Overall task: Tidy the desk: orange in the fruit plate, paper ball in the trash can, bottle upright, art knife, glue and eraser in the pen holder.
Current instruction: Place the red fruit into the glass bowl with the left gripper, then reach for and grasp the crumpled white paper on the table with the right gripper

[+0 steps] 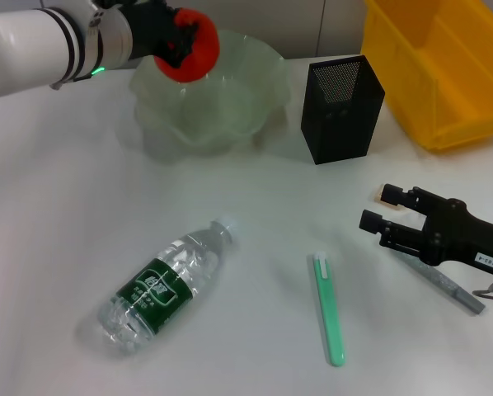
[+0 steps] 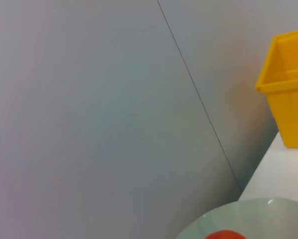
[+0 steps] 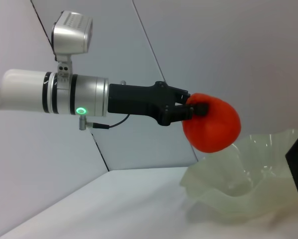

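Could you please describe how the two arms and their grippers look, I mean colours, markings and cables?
The left arm is glossy white with black rings at the wrist, a small green light and a thin cable, ending in the black left gripper; a silver camera box sits on the wrist. The right gripper is also black, with squarish fingers, a small white label and a thin cable.

Red-orange orange, pale-green translucent fruit plate, black mesh pen holder, yellow trash can, clear bottle with dark green label, green knife.

Bright, even overhead light; soft faint shadows under the bottle and pen holder; slight overall softness.
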### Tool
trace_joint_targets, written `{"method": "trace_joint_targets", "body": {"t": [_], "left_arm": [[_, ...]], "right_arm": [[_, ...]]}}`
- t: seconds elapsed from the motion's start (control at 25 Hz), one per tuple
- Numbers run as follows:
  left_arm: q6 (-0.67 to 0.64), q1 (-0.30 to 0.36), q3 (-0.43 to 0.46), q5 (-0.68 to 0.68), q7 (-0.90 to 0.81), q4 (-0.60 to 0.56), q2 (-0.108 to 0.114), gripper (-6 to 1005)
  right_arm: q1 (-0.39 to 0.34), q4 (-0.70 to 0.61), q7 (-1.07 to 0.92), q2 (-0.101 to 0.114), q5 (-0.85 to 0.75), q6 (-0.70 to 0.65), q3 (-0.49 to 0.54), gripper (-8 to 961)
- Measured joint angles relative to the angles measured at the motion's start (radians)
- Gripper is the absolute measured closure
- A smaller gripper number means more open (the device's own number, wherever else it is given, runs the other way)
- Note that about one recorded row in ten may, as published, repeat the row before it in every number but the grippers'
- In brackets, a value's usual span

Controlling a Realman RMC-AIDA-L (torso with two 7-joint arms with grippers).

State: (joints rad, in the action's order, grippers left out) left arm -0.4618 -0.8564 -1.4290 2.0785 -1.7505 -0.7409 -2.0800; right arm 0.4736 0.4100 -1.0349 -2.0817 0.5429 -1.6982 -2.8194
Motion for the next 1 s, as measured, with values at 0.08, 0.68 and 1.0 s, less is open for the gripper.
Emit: {"method": "trace_joint_targets", "body": {"t": [0.08, 0.68, 1.0], "left_arm": [[0.001, -0.002, -0.001, -0.006, 0.000, 0.000, 0.000, 810], [-0.029, -0.017, 0.007, -0.009, -0.016, 0.051, 0.000, 670], [-0.051, 0.014, 0.006, -0.009, -0.030, 0.017, 0.001, 607]], "right_arm": [[0.002, -0.004, 0.001, 0.000, 0.000, 0.000, 0.000, 206], [-0.001, -0.014, 0.002, 0.000, 0.000, 0.002, 0.000, 207], [-0.006, -0.013, 0.002, 0.000, 0.000, 0.000, 0.000, 208]]}}
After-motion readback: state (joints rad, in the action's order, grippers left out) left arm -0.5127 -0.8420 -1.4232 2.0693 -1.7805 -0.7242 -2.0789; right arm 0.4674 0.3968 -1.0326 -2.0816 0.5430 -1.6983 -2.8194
